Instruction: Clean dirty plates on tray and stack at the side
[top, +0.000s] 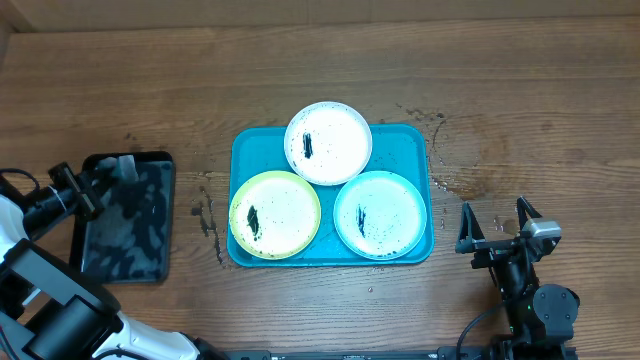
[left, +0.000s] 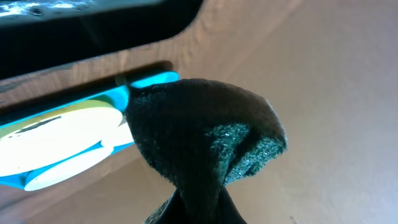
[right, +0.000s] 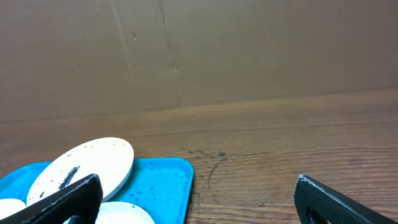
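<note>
Overhead view: turquoise tray (top: 408, 140) lies on the wooden table (top: 540, 90) and carries all three plates. The far white plate (top: 327, 143) sits at the tray's far edge, its rim overhanging the tray's far rim, and has a short black smear left of its centre plus fine specks. The yellow-green plate (top: 275, 214) occupies the tray's near left part, with a black smear and scattered specks. The near white plate (top: 379, 214) occupies the tray's near right part, with a thin black streak and specks. Both near plates touch or slightly tuck under the far plate; which one cannot be told. Dark specks (top: 207, 218) mark the table just left of the tray, and more lie off its far right corner. A black tray (top: 150, 240) lies well to the left of the turquoise tray. The left gripper (top: 108, 175) hangs over the black tray's far end. Left wrist view: its jaws are pinched together on a dark pad (left: 205, 137), which bunches to a narrow neck at the grip. The turquoise tray and plates show left of the pad. The right gripper (top: 495, 222) stands just right of the tray's near right corner, fingers spread wide and holding nothing. The right wrist view confirms this.
</note>
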